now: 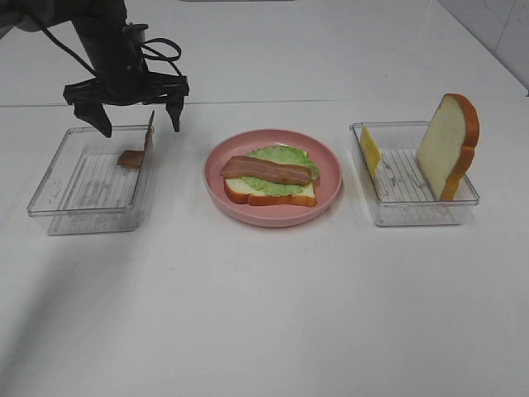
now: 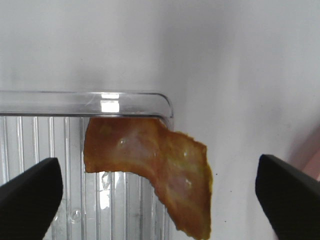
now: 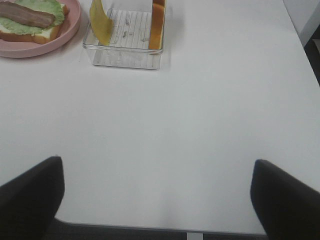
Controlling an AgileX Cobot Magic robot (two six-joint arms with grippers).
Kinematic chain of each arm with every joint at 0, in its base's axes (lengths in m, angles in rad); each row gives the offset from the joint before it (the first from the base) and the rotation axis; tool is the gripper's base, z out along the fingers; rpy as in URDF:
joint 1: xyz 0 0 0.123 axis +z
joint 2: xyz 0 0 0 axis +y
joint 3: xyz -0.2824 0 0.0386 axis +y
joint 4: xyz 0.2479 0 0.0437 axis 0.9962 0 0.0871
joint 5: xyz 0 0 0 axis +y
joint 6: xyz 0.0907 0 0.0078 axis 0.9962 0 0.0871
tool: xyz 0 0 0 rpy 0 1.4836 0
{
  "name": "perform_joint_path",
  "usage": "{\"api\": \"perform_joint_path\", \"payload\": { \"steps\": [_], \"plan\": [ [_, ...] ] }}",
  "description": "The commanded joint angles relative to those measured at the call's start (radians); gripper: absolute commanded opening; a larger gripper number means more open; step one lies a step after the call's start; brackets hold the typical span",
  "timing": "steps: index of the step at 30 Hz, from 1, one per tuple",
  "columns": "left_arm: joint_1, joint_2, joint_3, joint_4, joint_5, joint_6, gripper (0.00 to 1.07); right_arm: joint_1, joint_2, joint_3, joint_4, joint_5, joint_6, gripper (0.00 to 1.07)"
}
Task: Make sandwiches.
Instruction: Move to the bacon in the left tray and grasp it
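Sandwich (image 1: 271, 184) half built on pink plate (image 1: 331, 197) mid-table: bread base, lettuce sheet (image 1: 285, 155), one bacon strip on top (image 1: 266, 171). Step in hand, my read: fetch the second bacon strip (image 1: 136, 154) from the left tray (image 1: 50, 194). That strip leans on edge against the tray wall nearest the plate, lower end on the tray floor.

Left gripper (image 1: 140, 124) hovers just above it, jaws spread wide, nothing held. To do it well:
- centre the strip between the fingers, as the left wrist view has it
- come straight down and keep the outer finger off the tray rim
- pinch the upper free part, not down by the wall
- lift clear before crossing to the plate

Right gripper (image 3: 157, 192) hangs over bare table, jaws spread, empty. Cheese slice (image 1: 369, 149) and upright bread slice (image 1: 444, 145) wait in the right tray (image 1: 413, 217).
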Motion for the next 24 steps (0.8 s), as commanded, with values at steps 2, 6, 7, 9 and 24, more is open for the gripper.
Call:
{"api": "perform_joint_path", "payload": {
  "steps": [2,6,7,9,24],
  "plan": [
    [-0.002,0.002,0.005,-0.002,-0.021,-0.011,0.74,-0.003,-0.034,-0.004,0.006,0.003,0.007,0.99],
    [-0.002,0.002,0.005,-0.002,-0.027,-0.032,0.57,-0.003,-0.034,-0.004,0.006,0.003,0.007,0.99],
    [-0.002,0.002,0.005,-0.002,-0.033,-0.045,0.47,-0.003,-0.034,-0.004,0.006,0.003,0.007,0.99],
    [-0.002,0.002,0.005,-0.002,-0.037,-0.052,0.41,-0.003,-0.034,-0.004,0.006,0.003,0.007,0.99],
    [-0.003,0.006,0.005,-0.007,-0.058,-0.061,0.00,-0.003,-0.034,-0.004,0.006,0.003,0.007,0.99]
  ]
}}
